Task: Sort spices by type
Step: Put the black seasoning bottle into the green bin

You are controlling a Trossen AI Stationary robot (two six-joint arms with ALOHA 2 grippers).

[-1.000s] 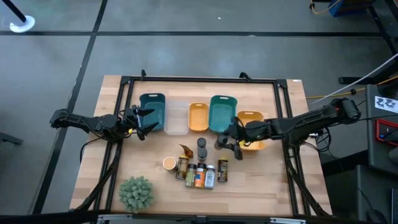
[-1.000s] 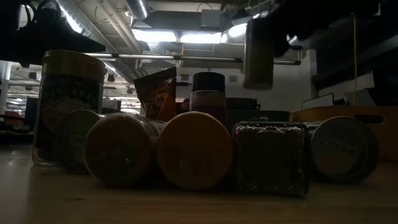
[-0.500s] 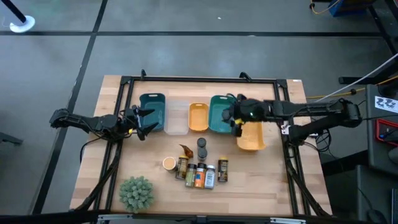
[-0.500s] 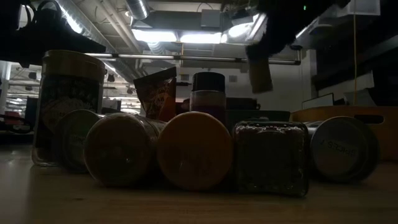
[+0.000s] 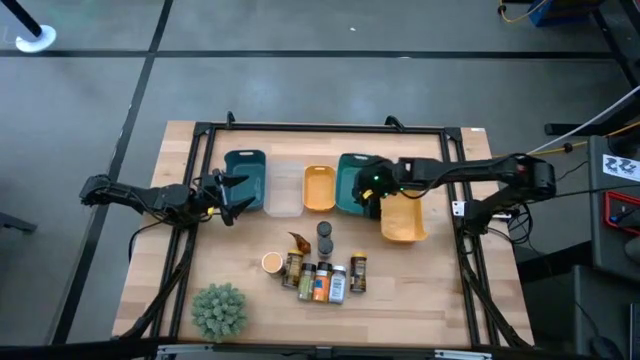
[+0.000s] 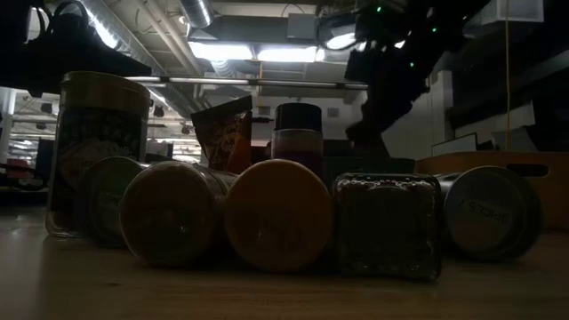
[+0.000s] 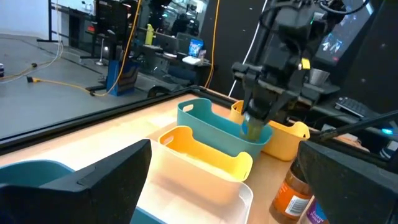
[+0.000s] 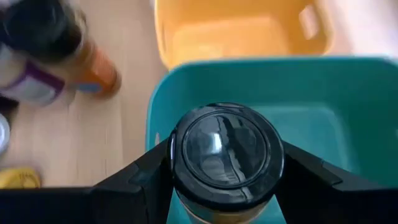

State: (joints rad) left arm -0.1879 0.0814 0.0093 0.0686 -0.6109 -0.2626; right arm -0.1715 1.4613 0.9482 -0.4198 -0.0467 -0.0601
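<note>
While the left gripper (image 5: 232, 193) waits with its fingers spread wide and empty beside the far-left teal tray (image 5: 245, 180), the right gripper (image 5: 372, 187) is at work over the second teal tray (image 8: 323, 118). Its fingers (image 8: 134, 177) stand partly closed, clamped against both sides of a spice jar (image 8: 225, 160) with a glossy black lid; the jar hangs over that tray's near edge, lid toward the wrist camera. In the left wrist view the jar's body (image 7: 254, 126) reads tan-green and sits at the tray's rim. The remaining spices (image 5: 320, 275) stand and lie clustered mid-table, near the green plant (image 5: 219, 309). An orange tray (image 5: 319, 188) lies just beside the teal one.
</note>
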